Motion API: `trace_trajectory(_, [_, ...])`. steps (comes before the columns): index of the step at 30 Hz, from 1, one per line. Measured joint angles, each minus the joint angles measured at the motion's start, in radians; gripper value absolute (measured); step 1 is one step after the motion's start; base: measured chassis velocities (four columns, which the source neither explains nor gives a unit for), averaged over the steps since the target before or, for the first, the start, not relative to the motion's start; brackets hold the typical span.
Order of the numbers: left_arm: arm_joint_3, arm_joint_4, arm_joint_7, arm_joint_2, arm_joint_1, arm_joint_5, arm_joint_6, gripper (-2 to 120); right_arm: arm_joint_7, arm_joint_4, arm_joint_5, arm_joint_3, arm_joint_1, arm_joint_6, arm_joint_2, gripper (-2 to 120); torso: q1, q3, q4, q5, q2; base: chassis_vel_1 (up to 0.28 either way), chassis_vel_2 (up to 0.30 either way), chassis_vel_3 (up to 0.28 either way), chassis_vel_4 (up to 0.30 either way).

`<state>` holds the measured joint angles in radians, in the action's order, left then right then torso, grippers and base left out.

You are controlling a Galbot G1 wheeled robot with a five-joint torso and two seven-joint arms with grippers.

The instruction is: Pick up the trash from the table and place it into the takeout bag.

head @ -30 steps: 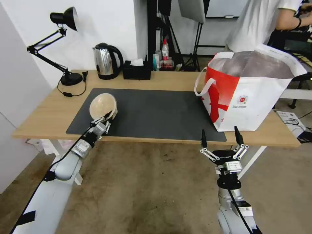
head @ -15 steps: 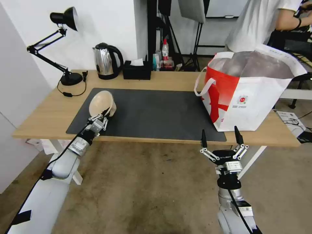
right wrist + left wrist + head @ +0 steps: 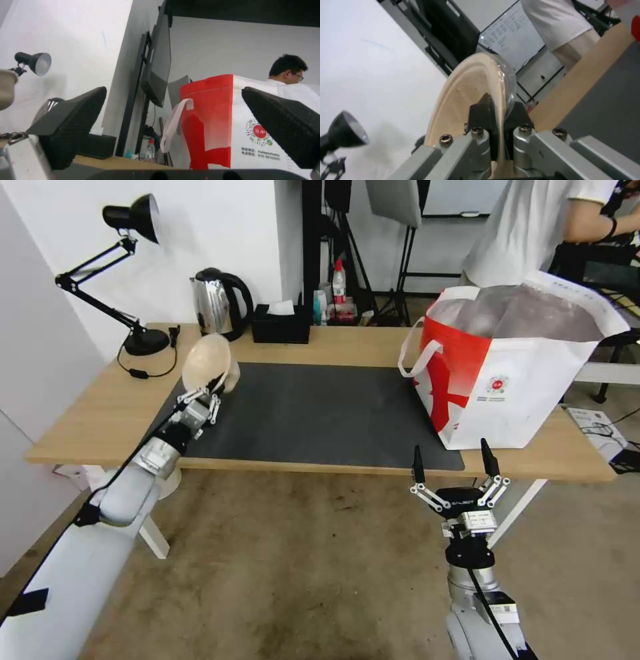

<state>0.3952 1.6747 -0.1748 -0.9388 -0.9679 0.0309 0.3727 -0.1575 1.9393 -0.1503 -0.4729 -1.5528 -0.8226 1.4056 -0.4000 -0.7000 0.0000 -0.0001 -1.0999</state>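
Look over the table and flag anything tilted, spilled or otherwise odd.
One thing: the tan lidded bowl is tipped on edge, held off the table by its rim in the left hand. No spill shows. The takeout bag stands upright; the right hand waits open in front of the table's near edge.

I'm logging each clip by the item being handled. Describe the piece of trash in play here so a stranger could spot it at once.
Start at the long light-wood table with the dark grey mat. Over the mat's left end, the left hand is shut on the rim of a round tan lidded bowl, held tipped on edge above the surface. It is the one pale, disc-shaped thing there; the kettle behind is shiny steel.
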Motion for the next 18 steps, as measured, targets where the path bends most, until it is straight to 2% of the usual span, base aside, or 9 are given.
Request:
trace_trajectory(12, [-0.16,-0.01,0.052,0.094,0.175,0.09,0.016,1,0.0,0.0,0.0,0.0,0.0,0.0,0.0,100,0.0,0.0,0.0,0.0002,0.0,0.0,0.0,0.0,0.0])
trace_trajectory(18, [-0.222,-0.021,0.064,0.105,0.245,0.11,0.016,1,0.0,0.0,0.0,0.0,0.0,0.0,0.0,100,0.0,0.0,0.0001,0.0003,0.0,0.0,0.0,0.0,0.0])
